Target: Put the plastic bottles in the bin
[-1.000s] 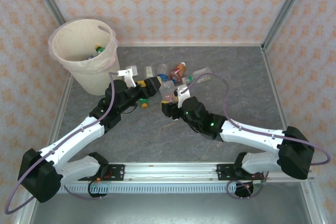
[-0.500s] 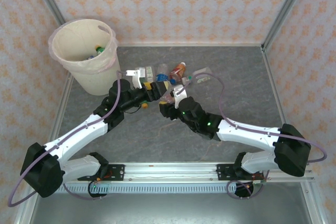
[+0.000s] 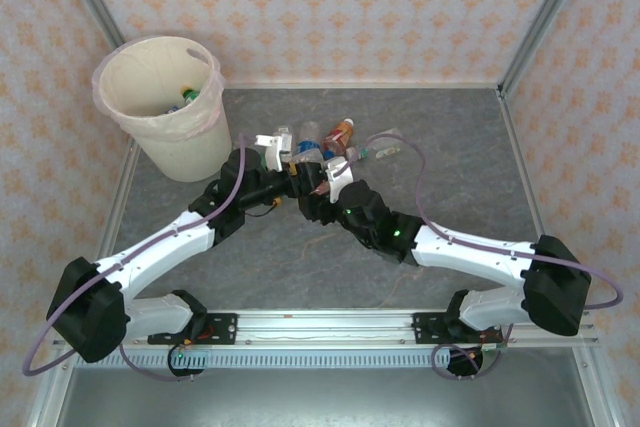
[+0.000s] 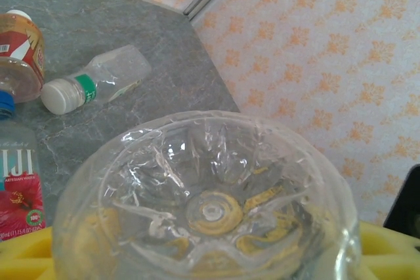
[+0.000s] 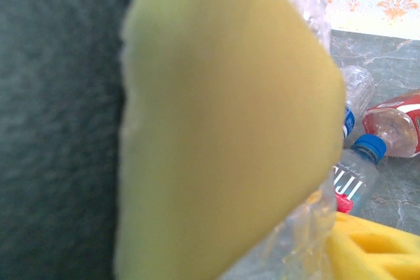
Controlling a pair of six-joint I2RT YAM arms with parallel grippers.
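step: likely handover, middle of bench [image 3: 450,157] | clear bottle [image 4: 210,208] between pads [image 4: 20,263] of left tool [image 3: 284,153], beside right tool [image 3: 327,176] | grips: cannot tell, either | confirm left squeeze before right release | bin [image 3: 165,142]: far-left corner

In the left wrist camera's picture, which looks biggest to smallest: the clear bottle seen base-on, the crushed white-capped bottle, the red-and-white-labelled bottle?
1. Clear plastic bottle seen base-on: largest, though nearest the camera.
2. Crushed clear white-capped bottle.
Red-and-white-labelled bottle: cut by the frame edge, so unranked.
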